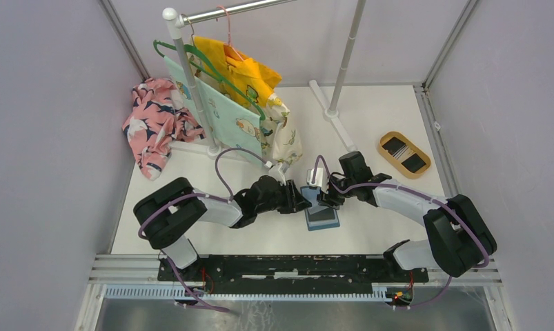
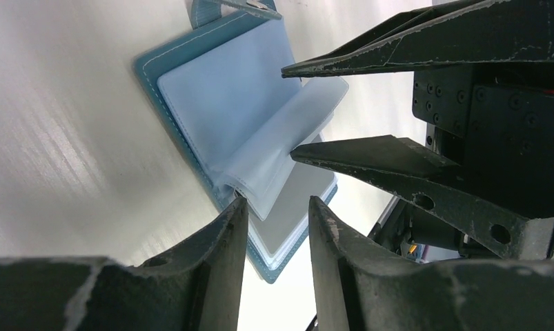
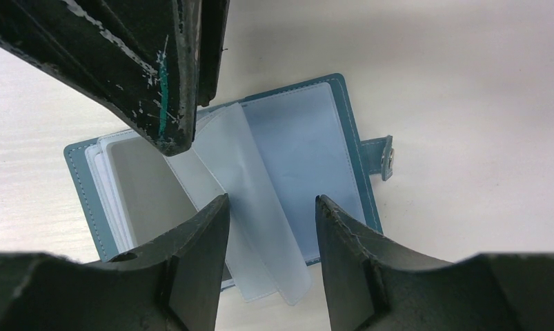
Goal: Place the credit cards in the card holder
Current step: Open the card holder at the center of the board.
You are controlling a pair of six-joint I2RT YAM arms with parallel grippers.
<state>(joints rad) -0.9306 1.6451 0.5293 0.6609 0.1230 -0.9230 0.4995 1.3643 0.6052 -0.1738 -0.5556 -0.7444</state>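
Starting nearest the arm bases, at the lower centre of the top view, you have the card holder (image 1: 322, 218) lying open on the table (image 1: 274, 236) with both grippers crowded over it. Your left gripper (image 2: 277, 224) is partly open and has hold of nothing; one fingertip sits at the spine, against the clear sleeves (image 3: 250, 179). Your right gripper (image 3: 270, 221) is open too, straddling a raised sleeve without pinching it.

- **Collision:** the fingers are very close, so a careless move by either arm could knock one into the other.
- **Crumpling:** closing the right gripper here would likely fold the limp sleeve rather than open a pocket.
- **Sliding:** pushing down or sideways with the left fingertip could skate the light holder across the smooth table.

Further back, at the upper right of the top view, the credit cards (image 1: 414, 163) lie in the tan tray (image 1: 385, 140), well apart from the holder. Neither gripper carries one, so when an arm leaves to fetch one, the sleeves may flop shut. Thin flat cards may also resist pickup.
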